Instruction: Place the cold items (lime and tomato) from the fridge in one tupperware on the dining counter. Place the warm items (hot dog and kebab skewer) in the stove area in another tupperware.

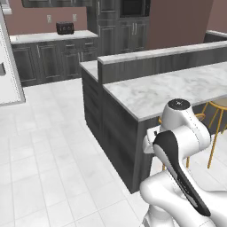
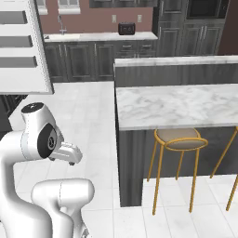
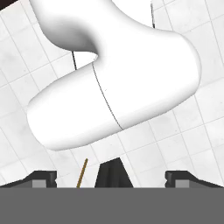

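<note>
The arm is folded low beside the counter, and its claw points down at the white floor with the fingers spread wide, holding nothing. The counter is grey-white marble on dark sides. A gold stool stands just beside it. A toaster sits far back.

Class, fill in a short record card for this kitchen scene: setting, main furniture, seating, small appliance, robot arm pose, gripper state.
setting: simulated kitchen, white tiled floor
main furniture: island with marble dining counter and raised back ledge
seating: gold-legged bar stool tucked at the counter
small appliance: dark toaster on the far wall counter
fridge: white door swung open, shelves visible
robot arm pose: folded low beside the island
gripper: open, holding nothing, pointing down at the floor
</note>
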Motion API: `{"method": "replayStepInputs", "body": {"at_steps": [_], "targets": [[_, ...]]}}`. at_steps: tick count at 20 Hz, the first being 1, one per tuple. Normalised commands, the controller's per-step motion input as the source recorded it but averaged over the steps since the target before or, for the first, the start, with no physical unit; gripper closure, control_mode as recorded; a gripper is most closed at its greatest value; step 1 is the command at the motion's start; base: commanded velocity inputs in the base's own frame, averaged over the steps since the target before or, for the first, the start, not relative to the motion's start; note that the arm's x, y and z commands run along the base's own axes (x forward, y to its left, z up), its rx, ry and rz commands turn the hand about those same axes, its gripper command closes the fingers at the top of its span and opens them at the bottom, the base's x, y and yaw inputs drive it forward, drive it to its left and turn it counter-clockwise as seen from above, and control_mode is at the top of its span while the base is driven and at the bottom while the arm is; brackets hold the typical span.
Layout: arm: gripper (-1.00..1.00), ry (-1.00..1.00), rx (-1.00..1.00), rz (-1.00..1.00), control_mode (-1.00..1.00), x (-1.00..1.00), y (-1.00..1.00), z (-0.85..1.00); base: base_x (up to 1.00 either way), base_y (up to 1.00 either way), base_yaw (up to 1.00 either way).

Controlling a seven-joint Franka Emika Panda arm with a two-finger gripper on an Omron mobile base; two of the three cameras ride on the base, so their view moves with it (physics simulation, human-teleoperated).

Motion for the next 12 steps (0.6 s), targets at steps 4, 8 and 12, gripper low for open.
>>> {"method": "replayStepInputs", "body": {"at_steps": [4,8,12], "targets": [[-1.00,0.00,0.00,0.00,1.00,0.00,0.00,0.00,0.37,0.92,-0.14],[-1.00,0.00,0.00,0.00,1.00,0.00,0.00,0.00,0.55,0.62,-0.04],[-1.00,0.00,0.00,0.00,1.00,0.00,0.00,0.00,0.56,0.41,0.00]]}}
